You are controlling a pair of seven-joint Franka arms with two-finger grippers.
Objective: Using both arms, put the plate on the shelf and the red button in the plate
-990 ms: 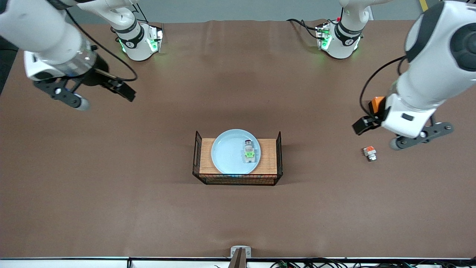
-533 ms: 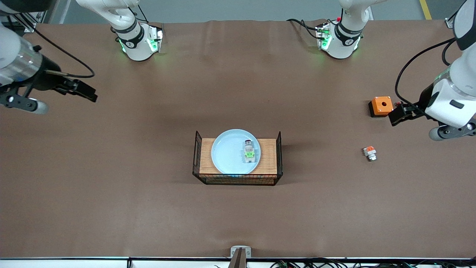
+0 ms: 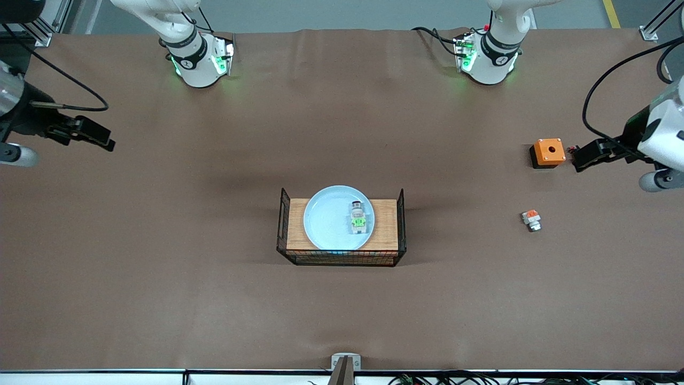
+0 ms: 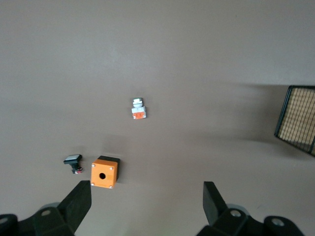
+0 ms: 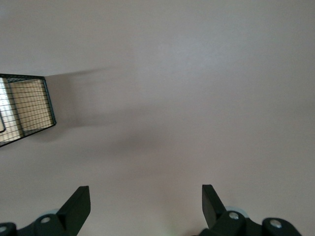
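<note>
Red button [image 3: 358, 218] on plate [image 3: 332, 219]; left gripper [image 4: 147, 206] spread, released, above orange box [image 3: 548, 152]; right gripper [image 5: 146, 205] likewise released, over bare table [image 3: 160, 299].

No readable text, labels or numbers anywhere.

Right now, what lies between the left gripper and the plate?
In the front view, the orange box and the orange-tabbed module sit near the left gripper; from there to the plate comes bare table, then the wire rack's end wall.
</note>
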